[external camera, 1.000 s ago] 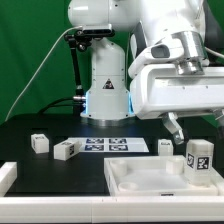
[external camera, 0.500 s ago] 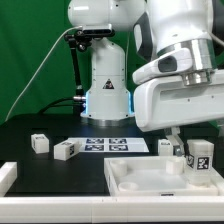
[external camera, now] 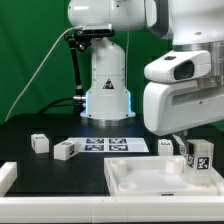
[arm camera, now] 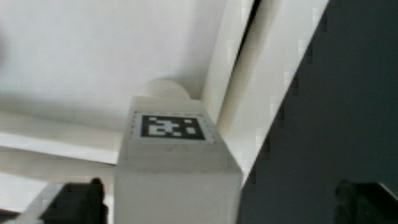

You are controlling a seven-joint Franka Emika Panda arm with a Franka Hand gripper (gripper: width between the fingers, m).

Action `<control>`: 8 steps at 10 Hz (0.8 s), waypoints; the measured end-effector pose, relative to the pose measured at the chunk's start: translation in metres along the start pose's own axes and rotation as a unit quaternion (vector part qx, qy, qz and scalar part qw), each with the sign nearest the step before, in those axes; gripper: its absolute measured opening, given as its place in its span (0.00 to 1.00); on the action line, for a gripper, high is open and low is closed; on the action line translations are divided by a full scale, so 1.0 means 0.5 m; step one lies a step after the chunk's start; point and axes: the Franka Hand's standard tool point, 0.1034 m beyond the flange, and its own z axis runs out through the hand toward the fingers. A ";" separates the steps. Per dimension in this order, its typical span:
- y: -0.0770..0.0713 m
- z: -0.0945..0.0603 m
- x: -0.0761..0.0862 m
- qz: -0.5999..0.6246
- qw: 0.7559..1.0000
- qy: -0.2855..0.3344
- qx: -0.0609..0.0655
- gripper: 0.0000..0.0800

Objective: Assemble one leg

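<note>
One leg (external camera: 199,160) stands upright in a corner of the large white panel (external camera: 140,182), at the exterior view's right. In the wrist view its top end and tag (arm camera: 173,127) show from above. My gripper (arm camera: 219,205) is open right over it. One dark fingertip (arm camera: 75,200) is close beside the leg, and the other is well apart from it. The jaws do not touch the leg. In the exterior view the hand housing (external camera: 185,95) hides most of the fingers. Three more legs lie on the table (external camera: 40,143), (external camera: 66,149), (external camera: 165,147).
The marker board (external camera: 113,146) lies behind the panel. A white bar (external camera: 6,177) sits at the exterior view's left edge. The robot base (external camera: 105,85) stands at the back, with a black stand (external camera: 76,60) and cable beside it.
The hand has swung and come lower over the upright leg, filling more of the exterior view's right. The legs and panel have not moved.
</note>
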 end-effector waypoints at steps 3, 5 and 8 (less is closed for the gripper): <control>0.016 -0.006 -0.017 0.010 1.000 0.020 -0.010 0.81; 0.009 -0.007 -0.041 0.020 0.999 0.028 -0.015 0.81; 0.018 0.001 -0.043 0.015 0.999 0.035 -0.018 0.66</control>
